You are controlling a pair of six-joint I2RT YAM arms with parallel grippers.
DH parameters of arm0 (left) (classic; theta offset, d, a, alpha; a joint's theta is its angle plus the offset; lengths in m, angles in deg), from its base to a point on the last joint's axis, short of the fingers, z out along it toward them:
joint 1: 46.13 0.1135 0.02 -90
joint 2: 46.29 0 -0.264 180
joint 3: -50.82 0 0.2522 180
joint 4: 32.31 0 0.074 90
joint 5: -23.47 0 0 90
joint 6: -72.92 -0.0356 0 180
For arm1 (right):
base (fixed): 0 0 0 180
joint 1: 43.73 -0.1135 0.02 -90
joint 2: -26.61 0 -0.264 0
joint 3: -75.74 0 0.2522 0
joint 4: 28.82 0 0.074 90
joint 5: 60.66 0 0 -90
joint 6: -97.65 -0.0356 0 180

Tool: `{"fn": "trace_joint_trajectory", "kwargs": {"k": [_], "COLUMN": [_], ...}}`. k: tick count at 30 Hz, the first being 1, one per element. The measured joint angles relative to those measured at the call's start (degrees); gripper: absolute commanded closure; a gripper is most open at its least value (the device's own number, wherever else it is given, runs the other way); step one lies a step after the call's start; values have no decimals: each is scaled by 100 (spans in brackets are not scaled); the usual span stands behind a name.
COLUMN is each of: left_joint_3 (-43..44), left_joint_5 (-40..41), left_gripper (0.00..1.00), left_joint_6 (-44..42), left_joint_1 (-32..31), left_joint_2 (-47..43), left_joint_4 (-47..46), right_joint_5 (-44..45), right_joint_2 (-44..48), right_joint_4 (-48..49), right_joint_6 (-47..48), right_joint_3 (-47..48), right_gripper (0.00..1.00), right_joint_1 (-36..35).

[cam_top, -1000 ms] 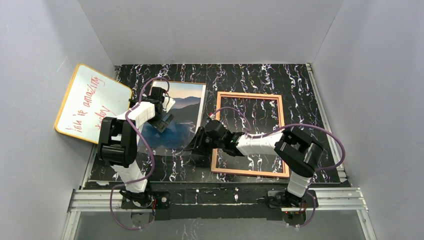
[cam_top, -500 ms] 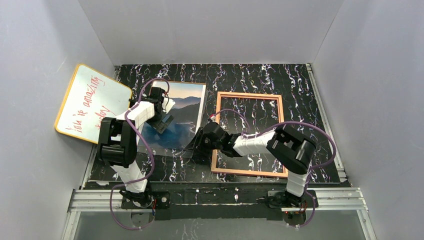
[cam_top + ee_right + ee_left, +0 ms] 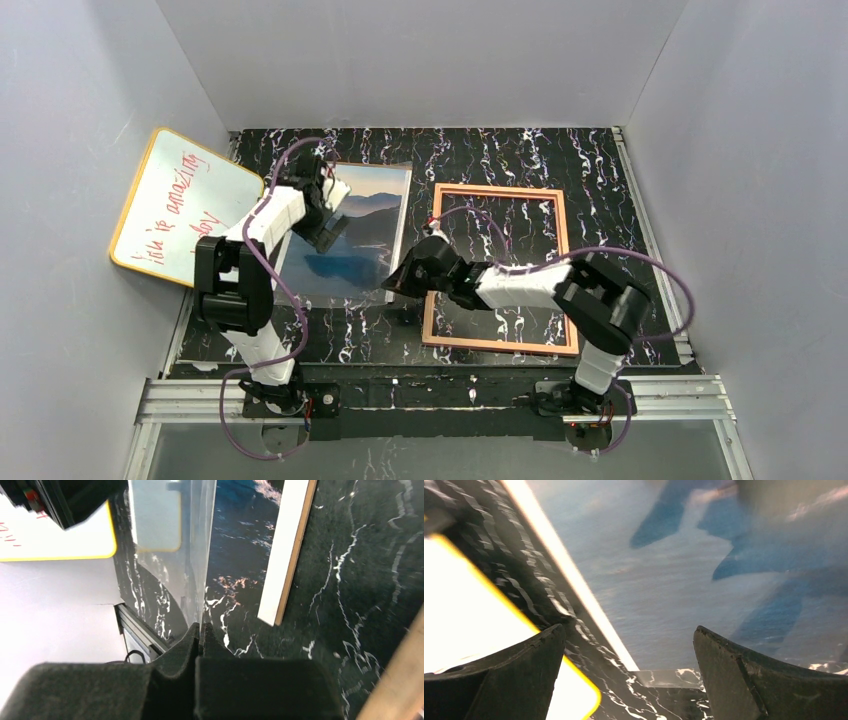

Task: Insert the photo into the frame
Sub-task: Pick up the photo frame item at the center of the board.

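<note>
**Right gripper** (image 3: 398, 281): the fingers are pressed together on the edge of a thin glossy sheet (image 3: 165, 580), at the near right corner of the photo (image 3: 365, 205). The wrist view shows this sheet edge-on, rising away from the fingers. The whiteboard (image 3: 175, 205) and the table (image 3: 600, 170) pattern show in it or through it. This is not the print itself curling up but a clear cover lying over it.

**Left gripper** (image 3: 328, 222): the jaws are wide apart and hold nothing. It hangs just above the photo's left margin, on the whiteboard side.

**Photo:** picture side up, on the table between whiteboard and frame (image 3: 500, 188), and not yet in the frame.

**Frame:** flat on the table just right of the photo. It is empty, with the table showing through its opening. The right forearm crosses its left rail.

**Assessment:** the step in hand appears to be raising the sheet by its corner so it can be carried to the frame. The task looks to be at an early stage.

**Recommendations:**
- Hold the pinch firm, since the grip is only on the very edge and a glossy sheet may slip.
- Lift slowly, so the sheet peels up rather than dragging what lies beneath it.
- Keep the left gripper clear of the rising edge, or use it to steady the far side.
- Carry the sheet over the frame's left rail without nudging the frame.
- Square the corners before lowering.
</note>
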Motion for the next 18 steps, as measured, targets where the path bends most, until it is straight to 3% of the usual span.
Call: {"fn": "trace_joint_trajectory", "kwargs": {"k": [3, 8, 13, 18], "left_joint_3": [780, 1637, 1497, 848], "left_joint_5": [-87, -275, -358, -299], "left_gripper": [2, 2, 2, 2], "left_joint_6": [105, 258, 321, 437], "left_joint_1": [52, 83, -118, -807], "left_joint_2": [0, -24, -26, -26], "left_joint_4": [205, 282, 391, 289], "right_joint_5": [31, 107, 111, 76], "right_joint_2": [717, 2697, 4074, 4697], "right_joint_4": [-472, -1432, -2559, -4011], "right_joint_6": [236, 417, 485, 468], "right_joint_3": [-153, -833, -1471, -1797], "right_gripper": [99, 99, 99, 99], "right_joint_1": [133, 581, 966, 997]}}
